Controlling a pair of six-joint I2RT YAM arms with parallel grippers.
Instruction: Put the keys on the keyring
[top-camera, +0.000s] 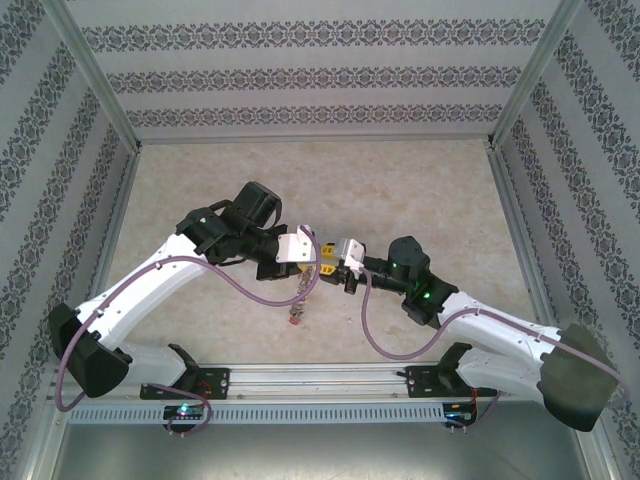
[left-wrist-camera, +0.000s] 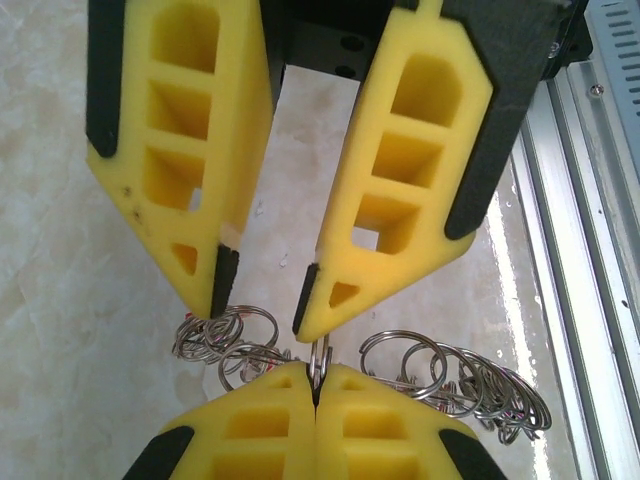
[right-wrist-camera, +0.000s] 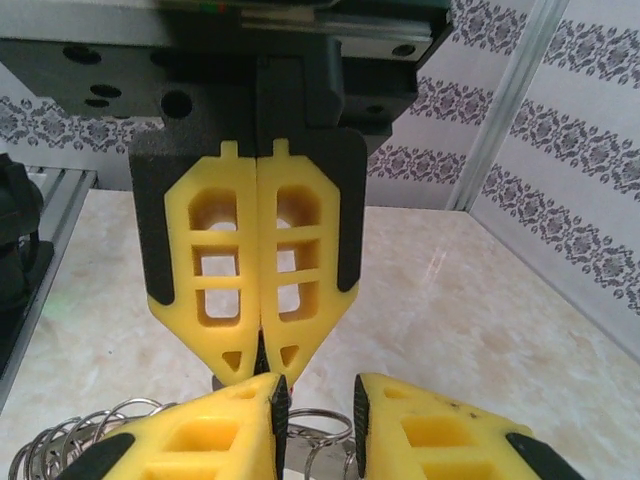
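A: Marble-look tabletop (top-camera: 400, 200), patterned walls around it. Pincer status?
B: Left pincer (left-wrist-camera: 316, 388) is clamped on the keyring (left-wrist-camera: 320, 358), gripping its thin edge. Right pincer (left-wrist-camera: 262, 300) faces it tip to tip, jaws apart, gripping nothing.
A: Keys?
B: Keys (top-camera: 301, 298) dangle in a bunch below both pincers over mid-tabletop, red tag (top-camera: 296, 322) lowest.

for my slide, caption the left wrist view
left pincer pinching the keyring, right pincer open opposite it
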